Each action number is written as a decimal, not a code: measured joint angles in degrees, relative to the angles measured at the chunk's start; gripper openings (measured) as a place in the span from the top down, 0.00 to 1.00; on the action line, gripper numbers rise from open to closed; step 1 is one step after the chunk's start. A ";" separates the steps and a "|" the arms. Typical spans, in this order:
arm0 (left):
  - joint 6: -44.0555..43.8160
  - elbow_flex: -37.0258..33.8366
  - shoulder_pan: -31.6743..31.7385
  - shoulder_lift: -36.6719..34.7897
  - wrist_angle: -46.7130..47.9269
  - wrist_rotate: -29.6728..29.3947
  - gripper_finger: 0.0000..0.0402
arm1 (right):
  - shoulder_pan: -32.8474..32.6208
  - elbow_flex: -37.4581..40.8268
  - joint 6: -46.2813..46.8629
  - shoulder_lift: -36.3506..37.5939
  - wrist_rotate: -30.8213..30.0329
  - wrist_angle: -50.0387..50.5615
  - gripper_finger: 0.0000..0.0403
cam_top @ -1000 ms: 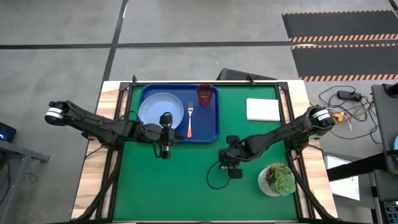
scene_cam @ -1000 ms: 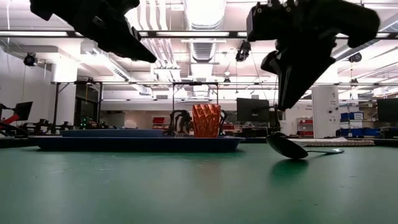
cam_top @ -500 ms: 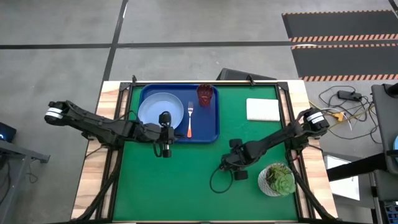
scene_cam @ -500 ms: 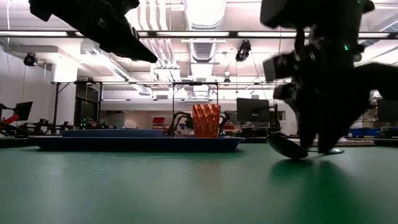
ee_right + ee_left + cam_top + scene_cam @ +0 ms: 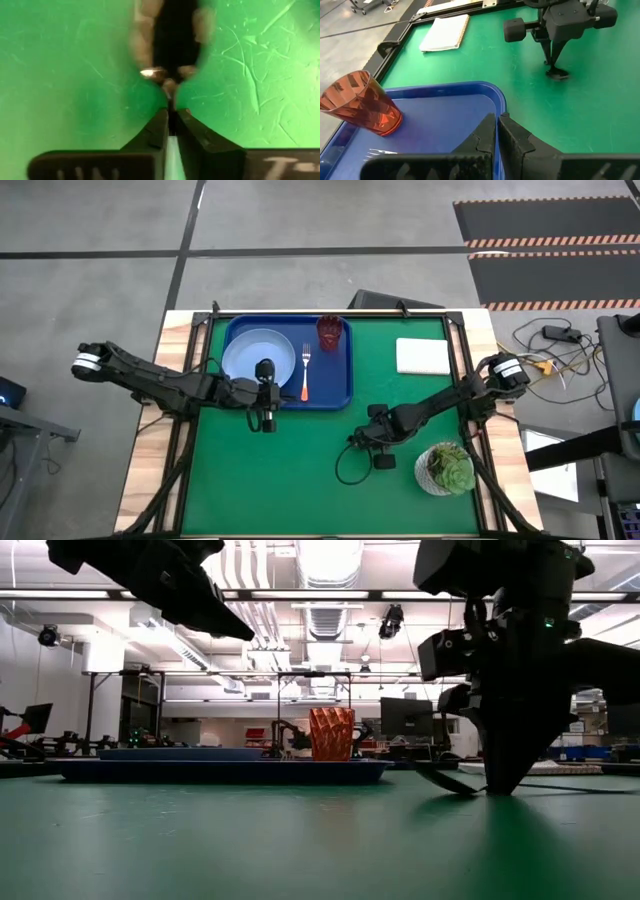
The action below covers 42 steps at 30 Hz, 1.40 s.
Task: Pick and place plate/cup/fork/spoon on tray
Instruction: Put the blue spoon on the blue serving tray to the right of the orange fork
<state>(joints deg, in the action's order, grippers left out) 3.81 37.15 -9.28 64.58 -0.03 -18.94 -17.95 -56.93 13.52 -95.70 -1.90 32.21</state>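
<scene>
While the left claw (image 5: 266, 423) hangs pressed together at the tray's near edge, the right claw (image 5: 171, 116) pinches the spoon (image 5: 170, 82) down on the green tabletop (image 5: 290, 470).

On the dark-blue tray (image 5: 340, 395) at the far left of the tabletop lie the pale-blue plate (image 5: 250, 352) and the orange-handled fork (image 5: 305, 375), with the red-amber cup (image 5: 330, 332) upright in its far right corner. Right claw's tips touch the tabletop a little in front of the tray's near right corner; a white pad (image 5: 423, 356) lies farther back.

Plate (image 5: 258, 352), fork (image 5: 305, 371), cup (image 5: 330, 332) on tray (image 5: 337, 385), spoon (image 5: 557, 74) on table
</scene>
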 joint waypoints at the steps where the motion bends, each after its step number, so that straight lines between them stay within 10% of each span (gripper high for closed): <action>1: 0.00 0.00 0.00 0.00 -0.03 0.00 1.00 | 0.15 0.00 0.40 0.00 0.46 -0.01 0.96; 11: 0.09 -0.11 0.00 0.02 -1.05 -0.21 1.00 | 2.39 -1.68 13.33 1.81 1.75 -4.44 0.97; 21: -0.03 -0.11 0.04 0.02 -1.31 -1.09 1.00 | 6.33 -12.54 16.05 1.79 -12.95 -6.50 0.98; 42: -2.07 -0.17 -0.11 0.53 -8.20 -0.76 1.00 | 6.88 9.76 -3.91 0.36 -26.92 -88.78 0.98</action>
<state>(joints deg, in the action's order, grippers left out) 1.75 36.97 -9.39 65.11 -8.24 -19.70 -11.07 -47.16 9.61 -95.34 -28.82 -56.57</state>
